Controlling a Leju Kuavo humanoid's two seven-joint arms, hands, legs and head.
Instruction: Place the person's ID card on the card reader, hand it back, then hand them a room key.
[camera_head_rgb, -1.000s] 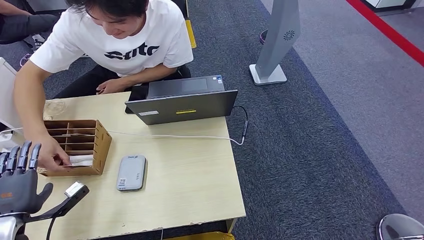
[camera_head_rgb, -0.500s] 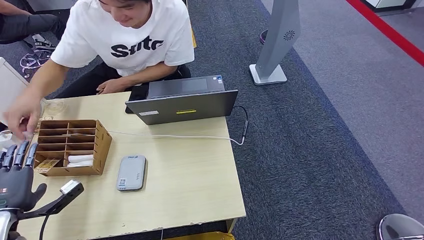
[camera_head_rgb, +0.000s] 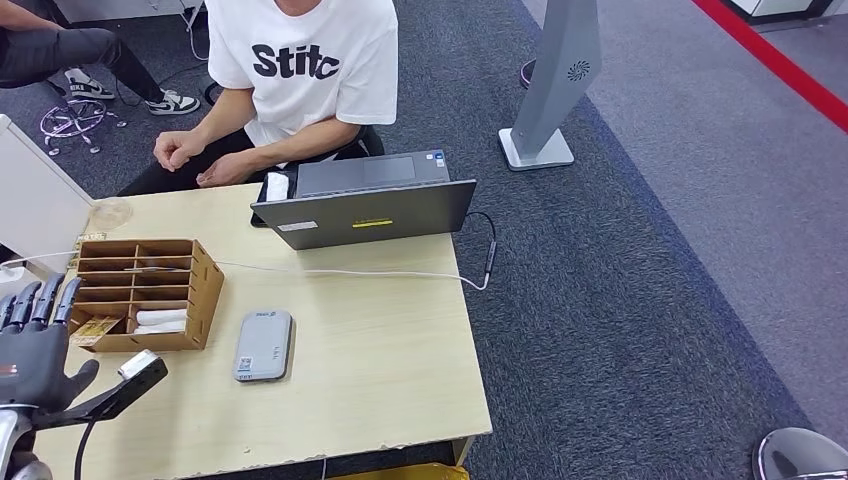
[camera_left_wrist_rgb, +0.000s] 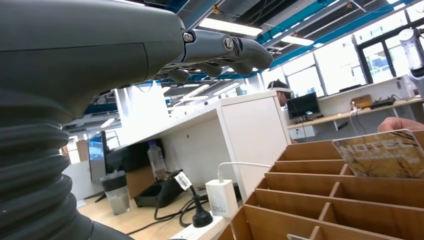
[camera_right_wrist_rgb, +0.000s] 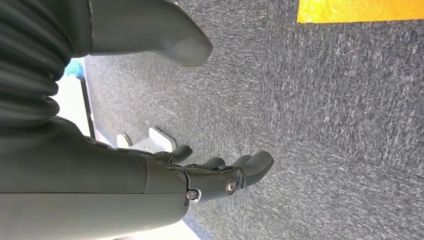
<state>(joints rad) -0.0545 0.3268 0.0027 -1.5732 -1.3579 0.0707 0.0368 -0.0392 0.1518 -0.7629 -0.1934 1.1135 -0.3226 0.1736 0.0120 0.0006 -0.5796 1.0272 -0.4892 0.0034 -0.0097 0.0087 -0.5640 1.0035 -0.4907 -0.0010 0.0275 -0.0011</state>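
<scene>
1. Left hand (camera_head_rgb: 35, 350) is raised just beside the wooden organizer (camera_head_rgb: 205, 285) on the bench (camera_head_rgb: 380, 360), fingers (camera_head_rgb: 45, 300) apart, holding nothing.
2. Right hand (camera_right_wrist_rgb: 200, 180) hangs over carpet, fingers loosely apart.
3. Card reader (camera_head_rgb: 263, 345) lies just beside the organizer; a hotel card (camera_left_wrist_rgb: 382, 152) stands in the organizer.

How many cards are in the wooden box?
2 that I can see. A yellowish hotel card lies in the front-left slot of the wooden box, white bundles in the slot beside it, and a thin card farther back. More may be hidden.
</scene>
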